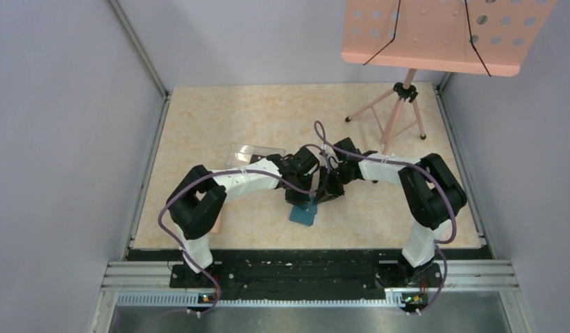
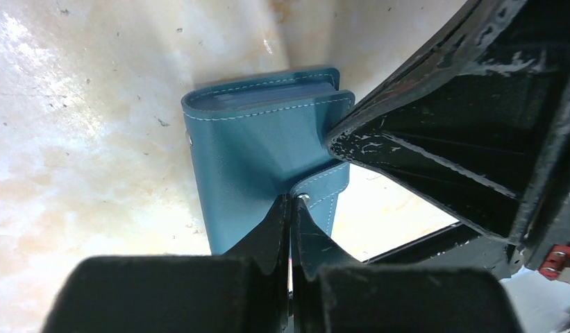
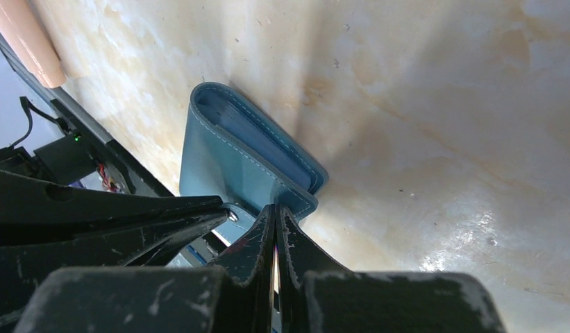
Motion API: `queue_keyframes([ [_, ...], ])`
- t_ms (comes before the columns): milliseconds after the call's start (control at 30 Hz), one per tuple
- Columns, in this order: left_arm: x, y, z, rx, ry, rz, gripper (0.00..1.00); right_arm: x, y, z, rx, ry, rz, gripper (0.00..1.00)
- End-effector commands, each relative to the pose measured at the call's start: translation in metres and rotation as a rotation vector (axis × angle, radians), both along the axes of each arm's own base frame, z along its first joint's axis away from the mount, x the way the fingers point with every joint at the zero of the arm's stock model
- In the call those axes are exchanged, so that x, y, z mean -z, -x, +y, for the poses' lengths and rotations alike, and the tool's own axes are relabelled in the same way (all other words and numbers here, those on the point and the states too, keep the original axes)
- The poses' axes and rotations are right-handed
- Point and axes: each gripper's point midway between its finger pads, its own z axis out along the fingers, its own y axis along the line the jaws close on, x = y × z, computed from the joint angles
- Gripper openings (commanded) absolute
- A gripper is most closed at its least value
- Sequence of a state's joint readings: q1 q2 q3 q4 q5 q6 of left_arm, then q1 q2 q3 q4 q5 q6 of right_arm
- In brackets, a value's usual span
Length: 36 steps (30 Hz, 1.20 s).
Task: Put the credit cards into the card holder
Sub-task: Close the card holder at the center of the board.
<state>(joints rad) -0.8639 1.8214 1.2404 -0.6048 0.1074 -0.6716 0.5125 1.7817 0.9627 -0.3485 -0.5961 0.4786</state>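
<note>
The left pincer and right pincer both pinch the folded teal card holder. No loose cards show, so it looks nearly done.

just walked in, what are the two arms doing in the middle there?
Both arms meet over the folded card holder. The left pincer is shut on its snap tab. The right pincer is shut on the holder's edge right beside it. No credit cards show in any view. A clear box lies behind the left arm.
</note>
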Motion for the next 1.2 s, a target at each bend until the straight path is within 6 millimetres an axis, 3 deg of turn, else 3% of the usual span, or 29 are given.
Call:
queue_keyframes([
  [0, -0.007, 0.003, 0.001, -0.006, 0.021, -0.012, 0.0, 0.012, 0.001, -0.005, -0.017, 0.048, 0.002, 0.0],
  [200, 0.001, 0.003, 0.002, -0.004, 0.007, -0.008, 0.0, 0.006, 0.001, -0.001, -0.035, 0.022, -0.008, 0.0],
  [533, -0.004, -0.007, -0.001, -0.006, 0.007, -0.051, 0.0, -0.021, 0.001, 0.012, -0.072, -0.088, -0.06, 0.0],
  [667, -0.007, -0.011, -0.004, -0.002, 0.016, -0.067, 0.0, -0.023, 0.003, 0.011, -0.079, -0.098, -0.059, 0.0],
  [900, 0.004, -0.007, 0.0, -0.001, -0.006, -0.044, 0.0, -0.032, 0.013, 0.014, -0.107, -0.154, -0.057, 0.0],
  [1167, 0.013, -0.007, -0.001, 0.003, -0.015, -0.022, 0.0, -0.008, 0.029, 0.019, -0.133, -0.101, 0.0, 0.0],
])
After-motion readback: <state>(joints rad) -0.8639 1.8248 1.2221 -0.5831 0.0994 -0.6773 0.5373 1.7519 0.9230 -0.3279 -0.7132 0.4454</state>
